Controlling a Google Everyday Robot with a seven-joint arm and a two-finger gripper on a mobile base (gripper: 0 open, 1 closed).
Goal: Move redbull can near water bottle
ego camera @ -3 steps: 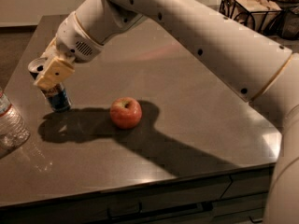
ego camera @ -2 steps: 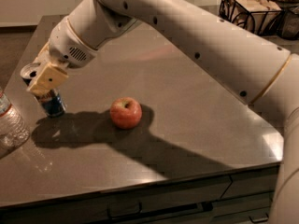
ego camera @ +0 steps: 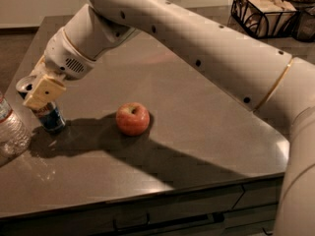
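At table's near-left corner: redbull can (ego camera: 50, 118), its lower blue-and-silver body and silver top showing; whether its base rests on the table (ego camera: 197, 132) or hangs just above it, cannot tell
Long axis: close to upright, leaning a little, upper end toward the left; it runs up into the jaws
Directly above: gripper (ego camera: 39, 97), reaching down from overhead; jaws opening around the can's upper part; one tan pad (ego camera: 45, 90) faces the camera
Left of can: water bottle (ego camera: 11, 131), slightly nearer the camera, cut by the frame's edge; near, a narrow gap showing, not touching
Coming move, as judged: little travel left; a short shift left, or a set-down and release about where it is
Right of can: apple (ego camera: 132, 118), well apart, out of the path
Change from 0.7 s ago: can and gripper have moved left and toward the camera, closing on the bottle; bottle and apple unmoved
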